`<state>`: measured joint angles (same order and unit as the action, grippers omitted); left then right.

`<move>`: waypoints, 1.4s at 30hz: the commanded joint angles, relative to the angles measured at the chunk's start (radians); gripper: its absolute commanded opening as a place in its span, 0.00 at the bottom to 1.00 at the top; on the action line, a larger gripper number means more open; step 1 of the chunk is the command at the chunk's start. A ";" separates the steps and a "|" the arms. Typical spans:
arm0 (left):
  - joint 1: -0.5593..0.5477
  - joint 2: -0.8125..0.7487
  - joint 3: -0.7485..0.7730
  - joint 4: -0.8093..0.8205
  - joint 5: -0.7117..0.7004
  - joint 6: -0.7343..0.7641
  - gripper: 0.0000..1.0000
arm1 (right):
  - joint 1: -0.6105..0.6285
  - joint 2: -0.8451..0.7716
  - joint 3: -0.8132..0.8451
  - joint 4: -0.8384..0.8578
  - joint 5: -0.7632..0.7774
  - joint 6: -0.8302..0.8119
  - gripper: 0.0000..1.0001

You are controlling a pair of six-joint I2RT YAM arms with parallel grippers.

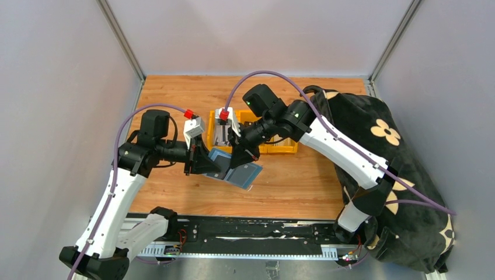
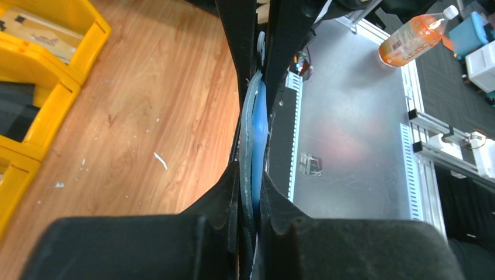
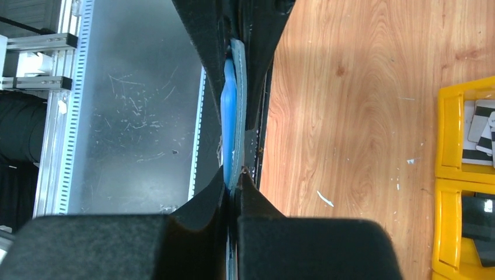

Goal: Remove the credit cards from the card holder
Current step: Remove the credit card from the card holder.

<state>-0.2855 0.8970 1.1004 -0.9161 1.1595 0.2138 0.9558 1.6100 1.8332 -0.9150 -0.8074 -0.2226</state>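
The slate-blue card holder point(image 1: 238, 169) hangs above the middle of the table, held between both grippers. My left gripper point(image 1: 205, 164) is shut on its left end and my right gripper point(image 1: 240, 158) is shut on its upper right part. In the left wrist view the holder point(image 2: 255, 116) runs edge-on between the shut fingers point(image 2: 252, 172), a dark layer beside a light blue one. In the right wrist view the holder point(image 3: 234, 87) is also edge-on in the shut gripper point(image 3: 235, 174). I cannot tell whether the light blue layer is a card. No separate card shows in the top view.
Yellow bins point(image 1: 280, 146) stand behind the holder, also in the left wrist view point(image 2: 35, 76) and the right wrist view point(image 3: 461, 175), with some cards point(image 3: 478, 131) inside. A black flowered bag point(image 1: 397, 169) fills the right side. A metal rail point(image 1: 251, 230) runs along the near edge.
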 commanded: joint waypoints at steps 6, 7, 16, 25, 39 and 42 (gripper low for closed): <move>-0.010 0.001 0.052 -0.075 -0.048 0.113 0.00 | 0.013 -0.027 0.028 0.054 0.048 -0.015 0.39; -0.009 0.004 0.062 -0.076 -0.050 0.107 0.00 | 0.002 -0.048 0.000 0.096 0.024 0.000 0.42; -0.009 -0.052 0.051 0.195 -0.113 -0.186 0.00 | -0.155 -0.316 -0.494 0.756 -0.265 0.401 0.43; -0.009 -0.157 -0.071 0.420 -0.172 -0.469 0.18 | -0.193 -0.346 -0.531 0.770 -0.276 0.428 0.00; -0.009 -0.074 -0.012 0.117 0.067 -0.175 0.25 | -0.143 -0.211 -0.310 0.266 -0.215 0.075 0.00; -0.009 -0.051 0.000 0.056 0.077 -0.116 0.09 | -0.144 -0.196 -0.293 0.234 -0.168 0.053 0.13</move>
<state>-0.2905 0.8207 1.0622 -0.7456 1.1713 -0.0246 0.7971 1.3949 1.4986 -0.5819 -1.0348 -0.0895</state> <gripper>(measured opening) 0.173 0.040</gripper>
